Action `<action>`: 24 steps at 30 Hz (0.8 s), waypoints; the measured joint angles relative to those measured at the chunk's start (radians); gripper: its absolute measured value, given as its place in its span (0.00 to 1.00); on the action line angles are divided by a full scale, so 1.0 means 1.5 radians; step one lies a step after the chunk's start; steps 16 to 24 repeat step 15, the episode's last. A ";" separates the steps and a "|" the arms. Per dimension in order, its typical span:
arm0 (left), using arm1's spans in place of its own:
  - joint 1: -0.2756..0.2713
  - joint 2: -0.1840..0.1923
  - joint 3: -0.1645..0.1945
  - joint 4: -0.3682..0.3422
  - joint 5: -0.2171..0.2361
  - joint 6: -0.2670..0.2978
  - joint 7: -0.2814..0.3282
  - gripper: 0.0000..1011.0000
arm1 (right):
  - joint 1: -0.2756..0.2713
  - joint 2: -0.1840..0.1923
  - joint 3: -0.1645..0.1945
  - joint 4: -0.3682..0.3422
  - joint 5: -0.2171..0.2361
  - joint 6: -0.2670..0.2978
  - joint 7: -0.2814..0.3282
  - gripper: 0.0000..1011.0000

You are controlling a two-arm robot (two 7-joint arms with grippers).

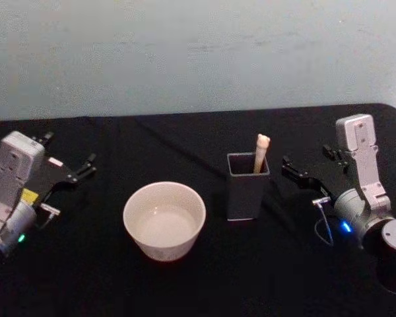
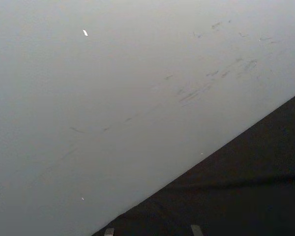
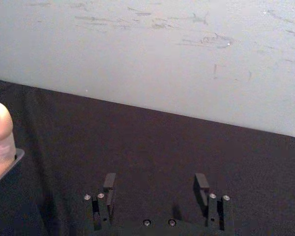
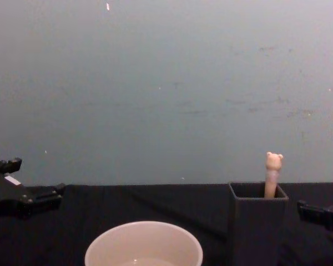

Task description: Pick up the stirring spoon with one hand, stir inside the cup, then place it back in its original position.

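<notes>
The stirring spoon (image 1: pixel 261 152) stands upright in the dark grey square holder (image 1: pixel 246 191), its original position, with its beige bear-head handle (image 4: pixel 273 173) sticking out of the top. Its bowl is hidden inside. To the holder's left sits the cream-white cup (image 1: pixel 164 221). My right gripper (image 1: pixel 286 168) is open just right of the holder, above the black table; its wrist view shows its spread fingers (image 3: pixel 109 184) with the spoon handle (image 3: pixel 0 140) off to one side. At the table's left side, well away from the cup, my left gripper (image 1: pixel 88 166) is open and holds nothing.
A black cloth (image 1: pixel 204 284) covers the table, which ends at a pale grey-blue wall (image 1: pixel 198 53) behind. Open cloth lies between the cup and my left gripper and in front of the holder.
</notes>
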 joint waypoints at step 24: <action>0.000 0.000 0.000 0.000 0.000 0.000 0.000 0.99 | 0.000 0.000 0.000 0.000 0.000 0.000 0.000 0.99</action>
